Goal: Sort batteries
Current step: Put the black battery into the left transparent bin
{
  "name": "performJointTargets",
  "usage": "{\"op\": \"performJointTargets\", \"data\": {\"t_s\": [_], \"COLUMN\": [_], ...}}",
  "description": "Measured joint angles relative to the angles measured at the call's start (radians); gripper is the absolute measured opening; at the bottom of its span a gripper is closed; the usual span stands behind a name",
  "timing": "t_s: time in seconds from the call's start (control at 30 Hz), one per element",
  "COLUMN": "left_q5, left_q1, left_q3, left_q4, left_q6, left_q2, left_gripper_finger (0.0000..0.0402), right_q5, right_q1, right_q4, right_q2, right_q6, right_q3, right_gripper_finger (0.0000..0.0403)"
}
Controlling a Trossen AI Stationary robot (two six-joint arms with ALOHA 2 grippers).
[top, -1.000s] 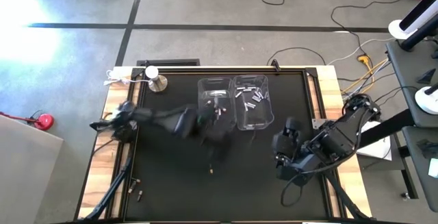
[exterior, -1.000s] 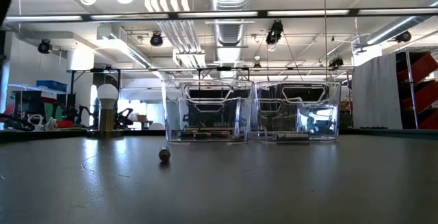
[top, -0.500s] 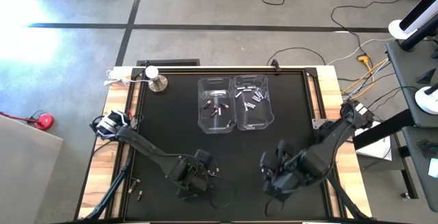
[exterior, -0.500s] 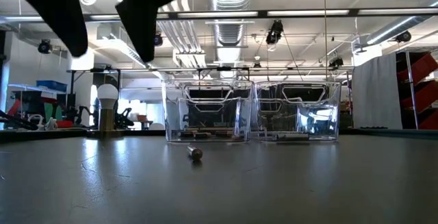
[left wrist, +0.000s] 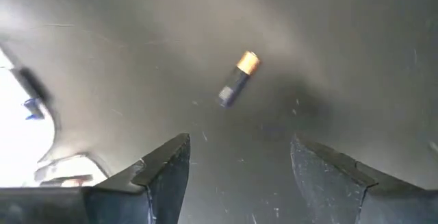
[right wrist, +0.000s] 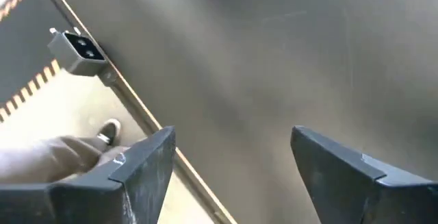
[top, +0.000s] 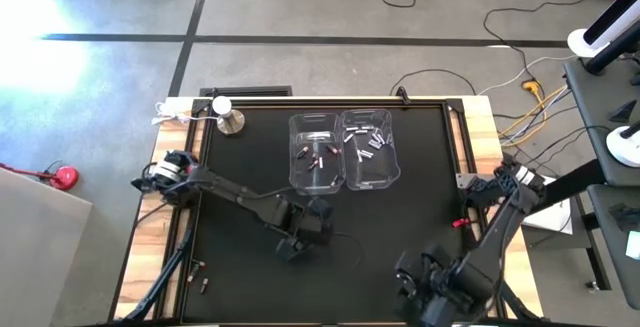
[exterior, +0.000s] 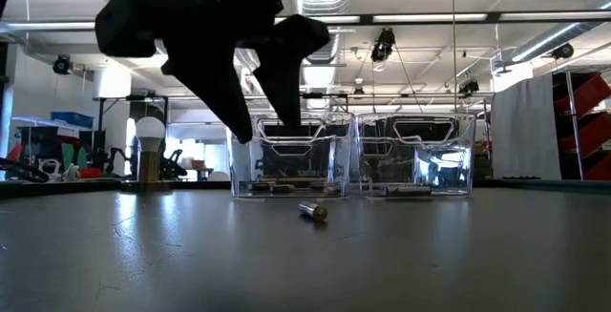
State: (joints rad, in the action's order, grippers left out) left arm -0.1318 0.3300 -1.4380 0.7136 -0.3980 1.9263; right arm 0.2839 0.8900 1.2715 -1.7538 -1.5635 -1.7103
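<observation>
- Two clear plastic bins stand side by side, touching, at the far middle of the black surface: the left bin and the right bin.
- The left bin holds a few copper-reddish batteries with dark parts, lying loose on its floor.
- The right bin holds several white or silver batteries, scattered toward its far half.
- In the low view both bins show folded wire-like handles inside their walls, with the batteries lying flat at the bottom.
- No brand, label or writing can be read on anything.
- One loose battery lies on its side on the surface in front of the left bin, apart from it; in the left wrist view it shows a copper-gold end and a dark body.
- The left hand hangs above the surface just near this loose battery, fingers spread wide and holding nothing.
- The right hand is at the near right edge of the surface, well away from the bins, fingers wide and empty.
- A small white bulb on a metal stand sits at the far left corner.
- A few small batteries lie near the front left edge.
</observation>
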Motion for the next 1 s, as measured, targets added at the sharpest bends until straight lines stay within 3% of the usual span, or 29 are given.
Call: {"op": "performJointTargets", "data": {"t_s": [0.1, 0.27, 0.4, 0.5, 0.73, 1.0], "left_q5": [0.014, 0.012, 0.011, 0.000, -0.205, -0.500], "left_q1": [-0.020, -0.058, -0.034, 0.012, 0.189, 0.405], "left_q3": [0.010, 0.012, 0.012, 0.014, 0.015, 0.015], "left_q4": [-0.021, 0.018, 0.065, 0.084, 0.097, 0.096], "left_q6": [0.011, 0.282, 0.501, 0.620, 0.832, 1.045], "left_q2": [0.000, -0.023, -0.081, -0.130, -0.250, -0.364], "left_gripper_finger": [0.0228, 0.0228, 0.0227, 0.0219, 0.0192, 0.0165], "right_q5": [0.030, 0.231, 0.232, 0.244, 0.322, 0.367], "right_q1": [0.020, 0.031, -0.015, -0.078, -0.248, -0.344], "right_q4": [0.001, -0.015, -0.088, -0.228, -0.605, -0.627], "right_q2": [-0.002, -0.002, -0.002, -0.002, -0.002, -0.033], "right_q6": [-0.068, -0.142, -0.147, -0.049, 0.190, 0.315], "right_q3": [0.004, 0.049, 0.127, 0.194, 0.363, 0.417], "right_gripper_finger": [0.0277, 0.0266, 0.0252, 0.0242, 0.0218, 0.0185]}}
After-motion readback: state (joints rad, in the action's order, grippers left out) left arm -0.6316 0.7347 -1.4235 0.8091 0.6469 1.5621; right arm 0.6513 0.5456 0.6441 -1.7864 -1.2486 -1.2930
